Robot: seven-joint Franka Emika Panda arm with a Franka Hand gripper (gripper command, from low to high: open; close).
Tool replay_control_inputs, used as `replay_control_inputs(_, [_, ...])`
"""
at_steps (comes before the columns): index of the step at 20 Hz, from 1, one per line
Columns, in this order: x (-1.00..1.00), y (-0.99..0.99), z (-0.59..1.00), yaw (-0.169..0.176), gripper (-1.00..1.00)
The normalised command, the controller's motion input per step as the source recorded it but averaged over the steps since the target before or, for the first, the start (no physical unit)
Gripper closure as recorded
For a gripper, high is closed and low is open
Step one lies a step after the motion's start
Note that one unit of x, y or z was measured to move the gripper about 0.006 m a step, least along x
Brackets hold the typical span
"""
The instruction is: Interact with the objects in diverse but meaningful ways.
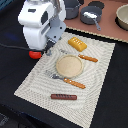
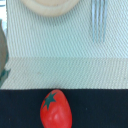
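Tomato [image 2: 55,114] just beneath claw [image 1: 46,50]

Tomato [image 2: 55,109] red, dark green stalk star; mat [image 1: 95,95] beige, fine weave stripes; worktop [image 1: 10,60] black; bread block [image 1: 77,44] yellow-orange, ridged; sausage [image 1: 63,97] brown; plate [image 1: 68,65] tan; arm [image 1: 40,22] white

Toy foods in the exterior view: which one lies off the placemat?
The red tomato, on the dark table beside the mat's edge; the bread block and sausage lie on it.

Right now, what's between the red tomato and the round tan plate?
Only striped placemat separates the red round tomato from the round tan plate, per the wrist view.
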Motion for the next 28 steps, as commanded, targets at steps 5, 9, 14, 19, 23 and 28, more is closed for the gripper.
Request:
replay_control_inputs(5, [0.58,-0.41,0.49,0.000,-1.00])
replay_control_inputs(9, [0.55,-0.43,0.43,0.000,-1.00])
replay_control_inputs(14, [0.52,-0.44,0.35,0.000,-1.00])
replay_control_inputs(19, [0.63,-0.49,0.32,0.000,-1.00])
replay_control_inputs(23, [0.68,-0.52,0.30,0.000,-1.00])
replay_control_inputs(28, [0.78,-0.50,0.40,0.000,-1.00])
